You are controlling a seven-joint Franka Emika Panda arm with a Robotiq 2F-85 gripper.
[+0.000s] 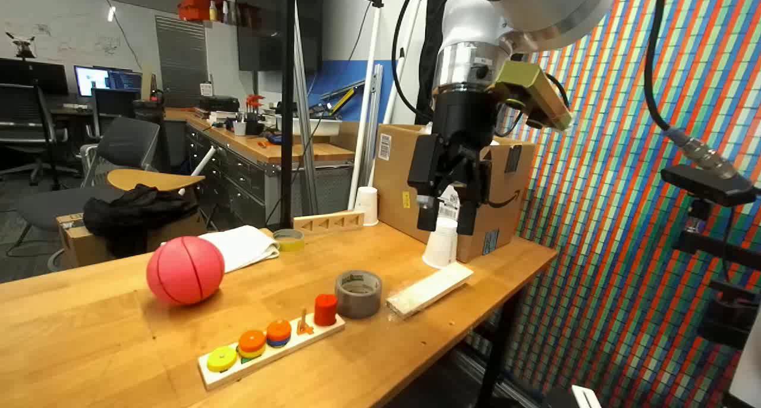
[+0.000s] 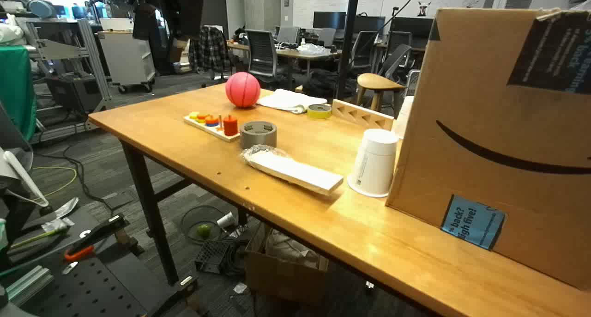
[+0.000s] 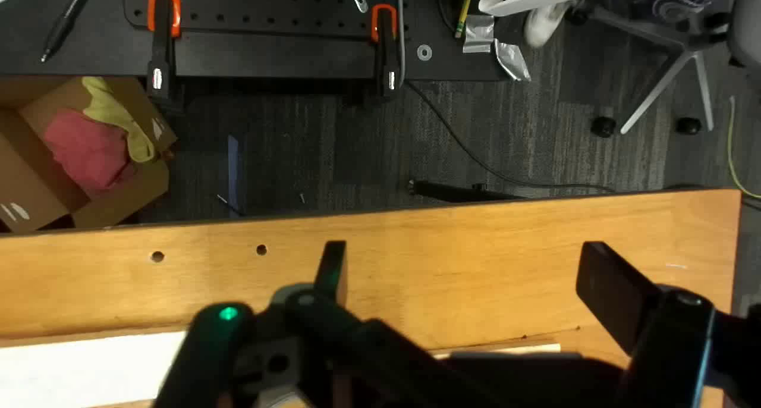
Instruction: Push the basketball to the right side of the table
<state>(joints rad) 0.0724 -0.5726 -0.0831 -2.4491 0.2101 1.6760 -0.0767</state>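
Currently, the end effector (image 1: 446,219) is positioned above the desk (image 1: 95,330), its two fingers (image 3: 615,295) spread wide apart. In the wrist view, wood along the desk edge is visible between the fingers; two small holes (image 3: 261,250) are located in the same strip of wood.

The basketball (image 1: 185,270) rests on the desk, toward the left in an exterior view, just beside a folded white cloth (image 1: 241,247). Whether the basketball and the cloth touch cannot be determined. The basketball and the end effector are well apart.

Adjacent items are arranged as follows. A pegged board (image 1: 267,354) lies flat near the basketball and carries coloured pieces: yellow at one end, orange and blue toward the middle, and a red cylinder (image 1: 325,310) at the opposite end. A grey tape roll (image 1: 358,304) lies on its flat side just beside the red cylinder. Next is a long white-topped block (image 1: 431,289), with clear film (image 2: 261,149) at the end nearest the grey tape roll. A white cup (image 1: 441,247) stands inverted near the block's opposite end, just beside a cardboard box (image 2: 489,141). A yellow tape roll (image 1: 289,245) lies between the cloth and a notched wooden strip (image 1: 329,222). A second cup (image 1: 367,206) stands beside that strip.
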